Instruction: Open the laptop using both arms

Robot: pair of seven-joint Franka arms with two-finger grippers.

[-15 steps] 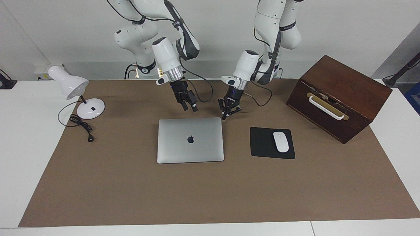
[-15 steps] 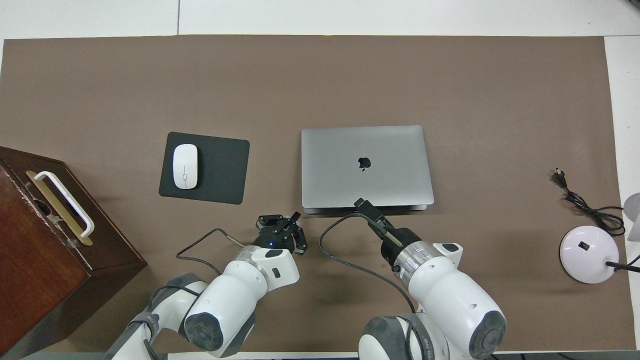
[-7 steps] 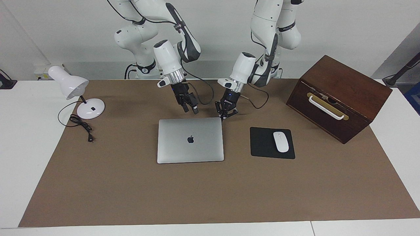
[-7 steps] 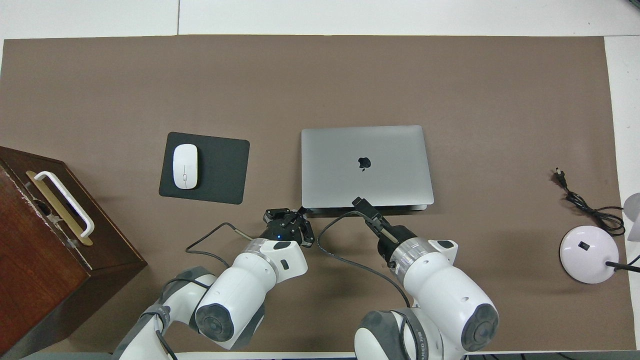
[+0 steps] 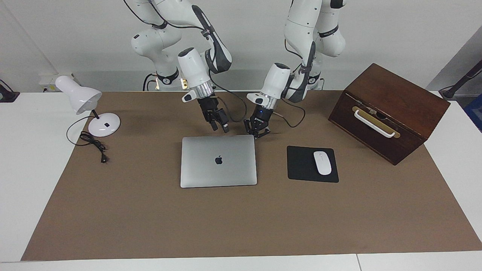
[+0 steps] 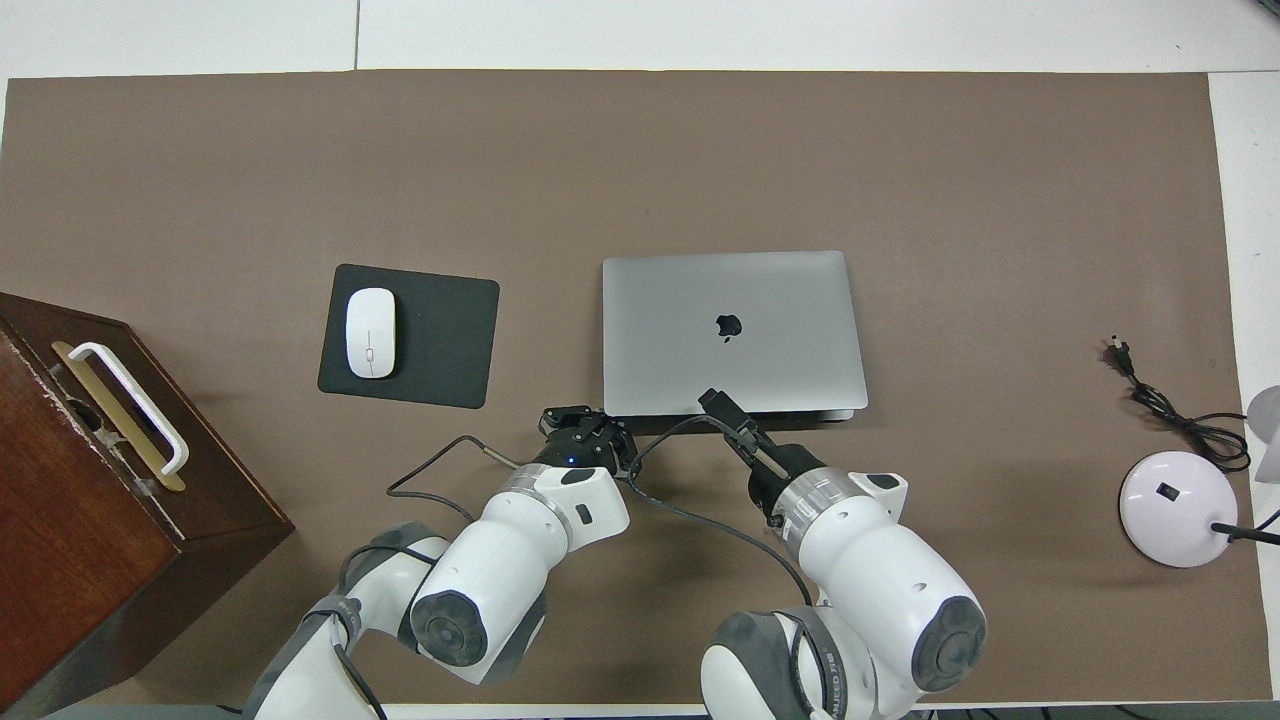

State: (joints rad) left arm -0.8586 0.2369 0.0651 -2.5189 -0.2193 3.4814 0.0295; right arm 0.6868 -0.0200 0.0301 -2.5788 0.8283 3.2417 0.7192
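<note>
Slim silver-grey metal laptop (image 5: 218,160) with dark logo lies flat, lid shut, mid-surface on the brown table mat (image 5: 150,218), its robot-side edge under both grippers.

Left gripper (image 5: 257,135): fingertips pinched together, holding nothing, poised at the laptop's robot-side corner toward the left arm's end of the table. Whether it touches the edge: cannot tell.

Right gripper (image 5: 221,127): jaws wide, empty, tilted down over the middle of the same edge, not yet on the lid.

Step in hand, as I judge it: the approach. Lid not yet lifted. The next move likely calls for one gripper to steady the base while the other gets a fingertip under the lid's lip and raises it in an arc; the seam is thin, so a low, exact entry matters.

Facing view: shows the gap between the grippers and the laptop edge, and their height over the mat. Overhead view: the right gripper (image 6: 722,405) overlaps the lid edge, the left gripper (image 6: 588,428) sits just off the corner; it also shows a dark band along the laptop's robot-side edge, hidden from the facing camera.
</note>
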